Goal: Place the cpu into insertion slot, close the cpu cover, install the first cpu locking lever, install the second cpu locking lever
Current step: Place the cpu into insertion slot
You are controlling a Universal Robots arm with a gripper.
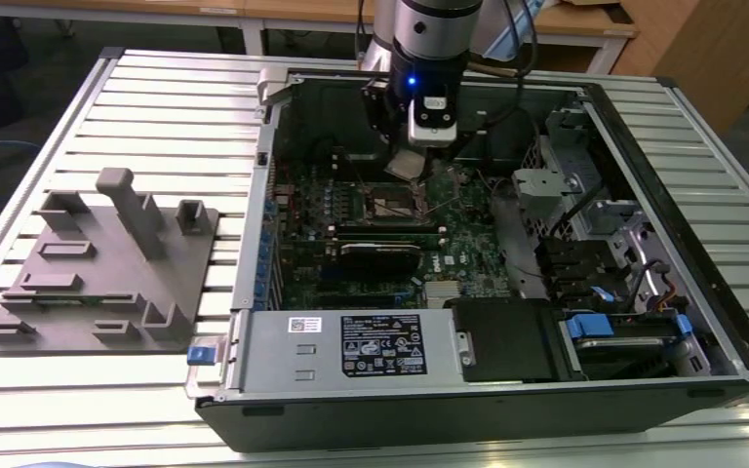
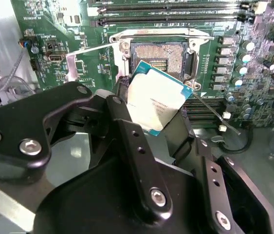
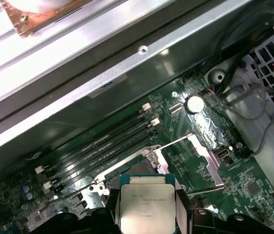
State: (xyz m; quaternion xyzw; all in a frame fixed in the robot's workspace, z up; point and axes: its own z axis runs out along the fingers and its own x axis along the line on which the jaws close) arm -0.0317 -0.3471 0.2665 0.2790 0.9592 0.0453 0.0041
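Observation:
My gripper (image 1: 409,162) is shut on the cpu (image 1: 408,166), a small square chip with a dull silver top, and holds it tilted just above the insertion slot (image 1: 398,203) inside the open computer case. In both wrist views the cpu (image 2: 156,100) (image 3: 145,207) sits between black fingers (image 2: 122,97), clear of the board. The insertion slot (image 2: 158,54) (image 3: 137,170) lies bare, showing its pin field and silvery rim. The cpu cover (image 3: 210,162) (image 2: 85,52), a thin silvery frame, is swung open to one side of the socket. A thin locking lever (image 2: 217,113) stands released beside it.
Long black memory slots (image 2: 175,19) run beside the socket. The case wall (image 1: 265,166) rises on the exterior view's left. A grey labelled power-supply box (image 1: 348,346) sits at the front. A grey fixture plate (image 1: 101,263) rests on the slatted table, and cables (image 1: 570,210) crowd the drive bays.

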